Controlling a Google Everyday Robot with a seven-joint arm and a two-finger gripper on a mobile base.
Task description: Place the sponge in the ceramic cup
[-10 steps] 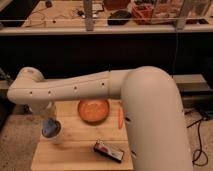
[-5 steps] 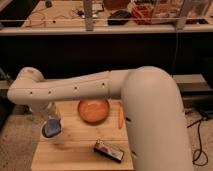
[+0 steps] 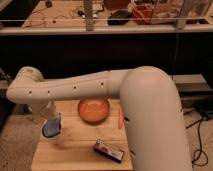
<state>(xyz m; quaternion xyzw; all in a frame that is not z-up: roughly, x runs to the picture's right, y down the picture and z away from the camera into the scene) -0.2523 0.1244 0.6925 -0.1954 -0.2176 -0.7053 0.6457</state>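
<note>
view: one camera only | position: high, seemingly behind the robot's own arm (image 3: 150,105) | facing: forward and down onto the desk (image 3: 80,152) | range: near, arm fills foreground | gripper (image 3: 51,125): lower left, over the desk's left side

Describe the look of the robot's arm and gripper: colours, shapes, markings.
The arm is cream-white with a smooth, rounded shell: a thick bulbous segment in front, tapering to a slimmer tube with a row of small dark dots and a rounded joint at its end. No loose cables show on it. The gripper, below that joint over the left side of the wooden table, looks pale grey-white.
</note>
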